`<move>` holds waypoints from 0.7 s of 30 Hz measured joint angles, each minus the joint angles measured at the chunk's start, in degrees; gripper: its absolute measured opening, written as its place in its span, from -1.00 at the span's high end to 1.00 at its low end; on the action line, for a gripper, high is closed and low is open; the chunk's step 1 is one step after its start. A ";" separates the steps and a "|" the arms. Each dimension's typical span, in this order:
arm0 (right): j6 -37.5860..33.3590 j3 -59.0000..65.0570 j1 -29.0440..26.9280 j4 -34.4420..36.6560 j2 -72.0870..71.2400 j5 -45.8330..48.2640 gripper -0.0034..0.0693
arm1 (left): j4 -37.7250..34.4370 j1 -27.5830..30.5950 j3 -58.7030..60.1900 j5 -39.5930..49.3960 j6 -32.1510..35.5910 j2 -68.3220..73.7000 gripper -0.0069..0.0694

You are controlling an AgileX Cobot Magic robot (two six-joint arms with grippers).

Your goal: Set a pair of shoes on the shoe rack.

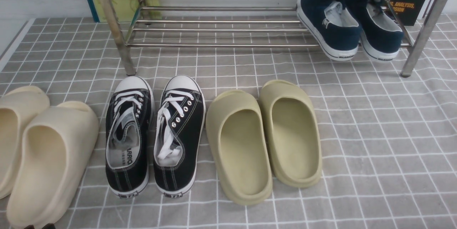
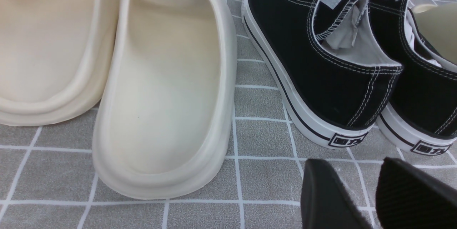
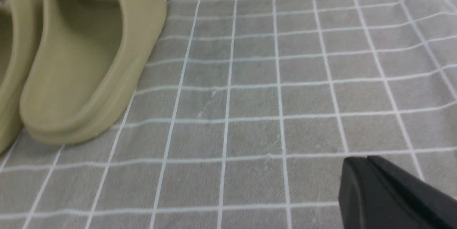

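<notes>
The grey checked cloth (image 1: 375,132) covered the whole floor. At the back stood the shoe rack (image 1: 214,29), and the pair of shoes (image 1: 348,25) sat on its lower rails at the right end, heels hanging over the front rail. In front lay cream slides (image 1: 39,150), black lace-ups (image 1: 155,132) and olive slides (image 1: 264,136). The left gripper (image 2: 373,193) was spread with nothing between its fingers, near a lace-up's heel; the right gripper (image 3: 371,161) was pinched together, empty, over bare cloth.
</notes>
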 joint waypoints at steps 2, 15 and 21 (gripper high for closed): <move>0.11 0.00 -2.80 0.23 -4.46 1.48 0.87 | 0.00 0.00 0.00 0.00 0.00 0.00 0.19; -9.22 -0.45 -8.77 8.64 -8.11 7.09 0.87 | 0.01 0.00 0.00 0.03 0.00 0.00 0.19; -10.05 -0.57 -8.77 9.64 -8.11 7.82 0.87 | 0.01 0.00 0.00 0.03 0.00 0.00 0.19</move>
